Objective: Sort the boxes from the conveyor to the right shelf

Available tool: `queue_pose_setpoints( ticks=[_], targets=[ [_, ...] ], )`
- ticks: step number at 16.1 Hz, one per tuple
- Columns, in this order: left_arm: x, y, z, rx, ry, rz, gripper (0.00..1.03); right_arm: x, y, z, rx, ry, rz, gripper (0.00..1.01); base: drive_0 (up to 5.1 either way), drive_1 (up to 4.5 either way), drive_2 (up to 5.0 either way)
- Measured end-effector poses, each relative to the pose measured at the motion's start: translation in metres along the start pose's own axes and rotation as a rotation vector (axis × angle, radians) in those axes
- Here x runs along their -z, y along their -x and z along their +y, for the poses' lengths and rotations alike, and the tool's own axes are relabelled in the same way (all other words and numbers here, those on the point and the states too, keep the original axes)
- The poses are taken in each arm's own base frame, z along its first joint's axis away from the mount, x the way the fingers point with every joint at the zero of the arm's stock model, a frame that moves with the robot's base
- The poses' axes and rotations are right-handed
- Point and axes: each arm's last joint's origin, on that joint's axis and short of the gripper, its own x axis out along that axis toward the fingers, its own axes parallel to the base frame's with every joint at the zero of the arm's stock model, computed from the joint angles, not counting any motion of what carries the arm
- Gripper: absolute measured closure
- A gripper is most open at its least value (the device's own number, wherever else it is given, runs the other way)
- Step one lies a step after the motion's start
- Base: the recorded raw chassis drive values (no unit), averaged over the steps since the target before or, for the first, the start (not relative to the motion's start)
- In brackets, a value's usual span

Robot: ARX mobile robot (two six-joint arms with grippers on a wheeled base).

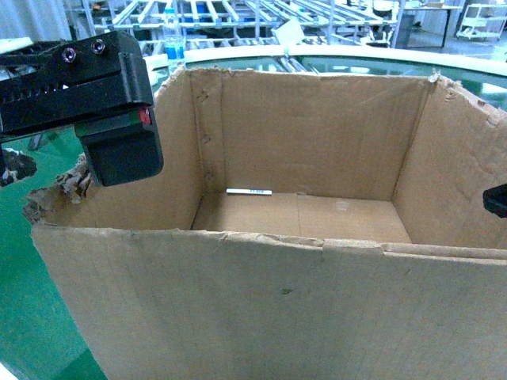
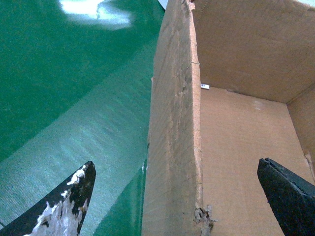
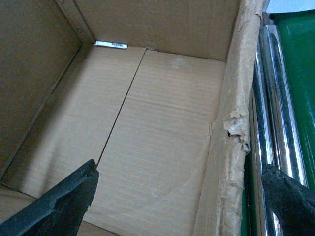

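A large brown cardboard box (image 1: pixel 317 142) with a ragged rim fills the head view and sits on the green conveyor (image 1: pixel 32 317). A small white label strip (image 1: pixel 249 191) lies on its floor. My left gripper (image 2: pixel 175 166) is open and straddles the box's left wall (image 2: pixel 172 147), with one finger outside over the belt and one inside. My right gripper (image 3: pixel 179 167) is open and straddles the torn right wall (image 3: pixel 231 147) in the same way. Neither gripper's pads touch the cardboard. I cannot pick out the right shelf.
Two shiny steel rails (image 3: pixel 268 98) run close along the outside of the box's right wall, with green belt beyond them. Silver roller racks (image 1: pixel 238 16) and a water bottle (image 1: pixel 175 43) stand behind the conveyor's pale rim (image 1: pixel 396 55). The left wrist housing (image 1: pixel 119 150) overhangs the box's torn left corner.
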Motion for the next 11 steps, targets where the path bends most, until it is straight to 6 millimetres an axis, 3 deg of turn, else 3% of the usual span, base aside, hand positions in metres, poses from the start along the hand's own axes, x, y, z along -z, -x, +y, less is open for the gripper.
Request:
queue_pose_setpoints(
  ticks=[5,11],
  targets=[
    [0.011,-0.016,0.006,-0.033,0.079,0.124,0.05,0.0,0.0,0.002,-0.004,0.009,0.0,0.03,0.0,0.0,0.0],
    [0.007,-0.017,0.002,-0.014,0.094,0.146,0.05,-0.002,0.0,0.003,-0.002,0.055,-0.02,0.03,0.0,0.0,0.0]
  ],
)
